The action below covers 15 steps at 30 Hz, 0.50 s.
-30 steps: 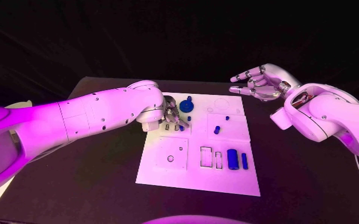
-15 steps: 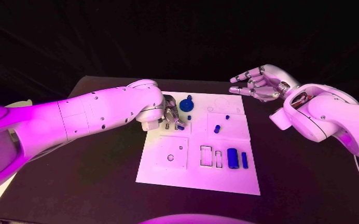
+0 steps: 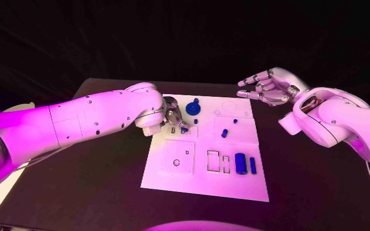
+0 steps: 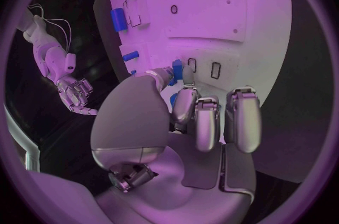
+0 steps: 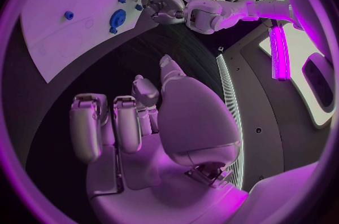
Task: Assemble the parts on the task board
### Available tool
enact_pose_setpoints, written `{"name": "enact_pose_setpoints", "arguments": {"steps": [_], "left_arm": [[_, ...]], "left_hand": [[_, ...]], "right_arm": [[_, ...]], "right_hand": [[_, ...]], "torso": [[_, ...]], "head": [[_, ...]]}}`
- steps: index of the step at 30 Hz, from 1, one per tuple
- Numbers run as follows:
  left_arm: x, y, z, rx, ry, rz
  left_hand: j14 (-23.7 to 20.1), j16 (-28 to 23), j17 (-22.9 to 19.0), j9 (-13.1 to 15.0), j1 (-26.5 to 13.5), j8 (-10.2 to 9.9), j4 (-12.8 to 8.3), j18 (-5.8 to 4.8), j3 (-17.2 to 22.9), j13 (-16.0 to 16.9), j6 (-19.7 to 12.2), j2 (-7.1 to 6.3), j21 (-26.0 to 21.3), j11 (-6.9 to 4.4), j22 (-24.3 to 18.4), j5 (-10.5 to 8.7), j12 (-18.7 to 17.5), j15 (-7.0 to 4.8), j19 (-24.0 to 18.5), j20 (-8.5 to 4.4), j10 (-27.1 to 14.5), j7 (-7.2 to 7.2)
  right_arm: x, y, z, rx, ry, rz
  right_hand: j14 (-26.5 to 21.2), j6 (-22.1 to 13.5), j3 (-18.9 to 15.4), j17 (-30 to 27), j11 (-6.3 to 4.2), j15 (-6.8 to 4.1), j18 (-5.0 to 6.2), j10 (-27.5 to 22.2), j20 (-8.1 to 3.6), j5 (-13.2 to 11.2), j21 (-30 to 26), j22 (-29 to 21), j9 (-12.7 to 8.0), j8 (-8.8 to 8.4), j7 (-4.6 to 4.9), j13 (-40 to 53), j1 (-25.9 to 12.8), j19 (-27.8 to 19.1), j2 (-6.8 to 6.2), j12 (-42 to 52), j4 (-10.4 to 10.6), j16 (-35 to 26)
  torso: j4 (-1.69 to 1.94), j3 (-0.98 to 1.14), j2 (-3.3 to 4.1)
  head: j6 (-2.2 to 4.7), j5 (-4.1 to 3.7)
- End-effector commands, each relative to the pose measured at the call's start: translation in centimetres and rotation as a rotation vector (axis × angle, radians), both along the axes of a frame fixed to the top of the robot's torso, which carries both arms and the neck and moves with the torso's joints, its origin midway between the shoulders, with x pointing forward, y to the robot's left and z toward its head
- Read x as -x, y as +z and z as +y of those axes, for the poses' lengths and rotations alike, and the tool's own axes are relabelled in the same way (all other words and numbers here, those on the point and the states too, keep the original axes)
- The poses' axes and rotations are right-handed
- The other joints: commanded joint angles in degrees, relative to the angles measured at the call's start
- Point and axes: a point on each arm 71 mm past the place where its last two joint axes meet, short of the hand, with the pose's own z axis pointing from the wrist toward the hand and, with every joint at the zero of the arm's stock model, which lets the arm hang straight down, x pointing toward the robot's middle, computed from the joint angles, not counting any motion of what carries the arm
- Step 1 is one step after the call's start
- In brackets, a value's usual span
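The white task board (image 3: 204, 183) lies in the middle of the black table. My left hand (image 3: 171, 114) hangs over its far left part, with thumb and a finger pinching a small blue part (image 4: 177, 70) beside two narrow slots (image 4: 215, 70). A round blue gear-like part (image 3: 193, 108) sits just past that hand. A short blue peg (image 3: 223, 133) stands mid-board. Two blue cylinders (image 3: 240, 163) lie by the near right slots. My right hand (image 3: 267, 87) hovers beyond the board's far right corner, fingers apart and holding nothing.
Outlined recesses (image 3: 213, 161) sit beside the cylinders, and a square panel with a hole (image 3: 176, 162) lies near the board's left edge. Black table (image 3: 92, 188) stretches on both sides of the board.
My left hand has drawn slightly toward the board's far left edge, taking the small blue part with it. The right hand has stayed in place.
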Motion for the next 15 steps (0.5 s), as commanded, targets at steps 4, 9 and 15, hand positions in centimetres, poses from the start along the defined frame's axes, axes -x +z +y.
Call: {"name": "enact_pose_setpoints", "arguments": {"steps": [4,9,15], "left_arm": [[-0.05,0.45,-0.07,-0.006,0.01,-0.072],[0.1,0.52,-0.13,-0.042,0.004,-0.093],[0.13,0.46,-0.47,-0.082,-0.005,-0.118]], "left_hand": [[6.0,0.2,15.1,0.2,-0.8,0.3,-9.7,-1.07,9.9,0.2,0.4,-0.02,0.5,0.13,6.4,0.34,0.3,0.12,1.7,0.12,0.5,-0.52],[6.0,0.2,15.1,0.2,-0.9,0.3,-9.9,-1.09,10.1,0.2,0.5,-0.08,0.5,0.12,6.5,0.34,0.3,0.11,1.7,0.11,0.5,-0.52],[6.0,0.2,15.1,0.3,-1.1,0.3,-10.2,-1.12,10.5,0.1,0.5,-0.13,0.6,0.12,6.6,0.33,0.2,0.1,1.8,0.1,0.5,-0.51]], "right_arm": [[0.06,-0.16,0.12,0.009,0.015,0.006],[0.07,-0.26,0.11,0.009,0.016,0.012],[0.06,-0.32,0.13,0.008,0.016,0.012]], "right_hand": [[4.4,0.3,-0.4,8.3,-0.33,-0.05,0.08,-0.2,0.02,0.1,-0.3,5.4,0.1,0.14,0.1,0.0,0.0,1.1,0.44,-0.2,0.1,-0.3],[4.4,0.3,-0.5,8.3,-0.34,-0.05,0.11,-0.2,0.01,0.2,-0.3,5.3,0.1,0.14,0.1,-0.1,0.0,1.0,0.46,-0.3,0.1,-0.3],[4.4,0.3,-0.5,8.3,-0.34,-0.06,0.12,-0.2,0.01,0.3,-0.4,5.2,0.1,0.13,0.1,-0.1,0.0,1.0,0.48,-0.3,0.1,-0.3]], "torso": [[-0.06,-0.03,0.04],[-0.09,-0.11,0.05],[-0.16,-0.12,0.06]], "head": [[-0.14,0.32],[-0.19,0.49],[-0.23,0.79]]}}
